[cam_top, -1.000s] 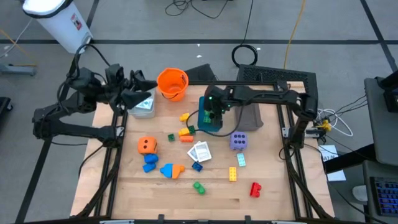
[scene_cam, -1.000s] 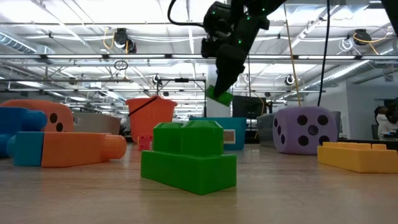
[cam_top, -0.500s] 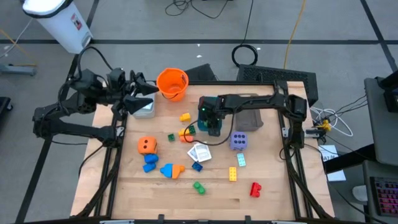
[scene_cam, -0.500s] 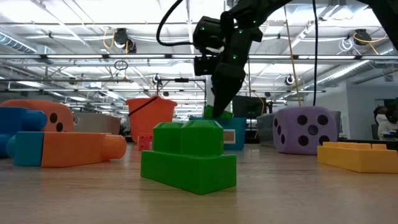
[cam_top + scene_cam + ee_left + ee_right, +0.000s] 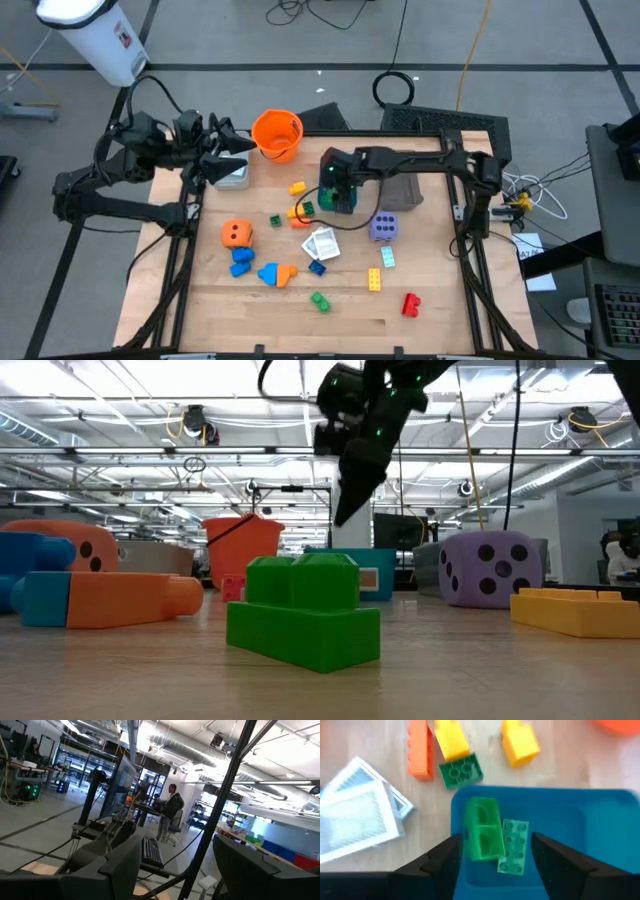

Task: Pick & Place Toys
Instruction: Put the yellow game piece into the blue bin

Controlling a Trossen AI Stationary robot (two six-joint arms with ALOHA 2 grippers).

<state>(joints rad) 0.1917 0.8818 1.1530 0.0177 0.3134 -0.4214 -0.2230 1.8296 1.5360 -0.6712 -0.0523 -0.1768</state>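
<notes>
Your right gripper (image 5: 492,870) hovers above the teal tray (image 5: 600,835), its fingers spread and empty, so the green brick (image 5: 482,835) beneath it lies in the tray beside a paler green brick (image 5: 512,852): two bricks in, judged a finished drop. Your left gripper (image 5: 222,148) waits at the surface's far left corner, fingers apart, holding nothing. On the surface (image 5: 430,310) remain two dice, the orange die (image 5: 236,234) and purple die (image 5: 383,226), with the white cards (image 5: 322,243) and scattered bricks between them.
</notes>
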